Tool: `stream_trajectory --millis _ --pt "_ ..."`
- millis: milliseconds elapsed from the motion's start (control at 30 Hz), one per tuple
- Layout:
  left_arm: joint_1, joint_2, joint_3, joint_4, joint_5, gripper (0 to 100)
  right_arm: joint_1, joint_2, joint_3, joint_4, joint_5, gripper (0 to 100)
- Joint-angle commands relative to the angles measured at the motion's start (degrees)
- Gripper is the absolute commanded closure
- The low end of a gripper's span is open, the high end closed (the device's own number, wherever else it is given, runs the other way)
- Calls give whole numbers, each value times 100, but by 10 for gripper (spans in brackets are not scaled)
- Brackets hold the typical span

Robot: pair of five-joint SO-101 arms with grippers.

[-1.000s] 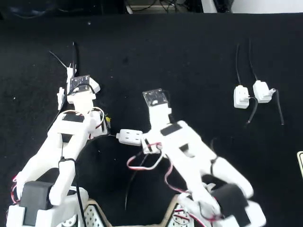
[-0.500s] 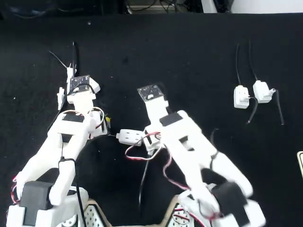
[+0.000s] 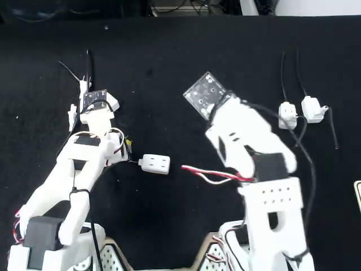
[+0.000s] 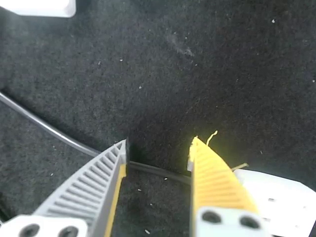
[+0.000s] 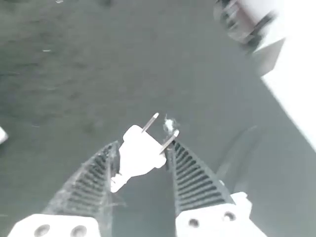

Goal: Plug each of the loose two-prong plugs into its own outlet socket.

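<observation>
The right end effector (image 5: pixel 142 147) clutched a white plug (image 5: pixel 138 159), prongs pointing outward; the left end effector (image 4: pixel 158 152) rested spread open astride a black cable (image 4: pixel 44 127) on the surface (image 4: pixel 222 74).

1. My right arm (image 3: pixel 248 147) swung off the middle of the table and went up and over to the right. It's got a white two-prong plug (image 5: pixel 138 158) clamped in my right pincer (image 5: pixel 143 144).
2. A second ago that arm lay low across the front. Now it's standing way more upright.
3. Its wrist end went from just beside the outlet block (image 3: pixel 155 164) to near the two white adapters (image 3: pixel 287 116).
4. The block's right end was under my arm. It's out in the open now.
5. The red and white wires (image 3: pixel 211 175) used to droop in a loop, and now they're pulled out straight.
</observation>
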Motion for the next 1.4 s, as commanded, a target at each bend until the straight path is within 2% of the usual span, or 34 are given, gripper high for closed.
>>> stream_trajectory --millis 0,100,233,300,400,567,767,1033,1267,1367 --pt "-57 -202 -13 -62 53 798 132 -171 -479 9 1037 988" --pt "-57 -202 -13 -62 53 798 123 -163 -330 211 1380 988" --pt "-57 -202 -13 -62 53 798 -185 -31 593 853 2321 988" --pt "-57 -202 -13 -62 53 798 -352 22 1262 791 2523 988" --pt "-57 -202 -13 -62 53 798 -677 13 2334 141 2479 988" --pt "-57 -202 -13 -62 53 798 -1090 40 3767 -1152 1829 966" --pt "-57 -202 -13 -62 53 798 -1099 13 4048 -1081 738 758" --pt "-57 -202 -13 -62 53 798 -589 48 2448 589 -598 846" --pt "-57 -202 -13 -62 53 798 -501 259 2563 607 -791 869" --pt "-57 -202 -13 -62 53 798 -501 646 2747 211 -809 868"
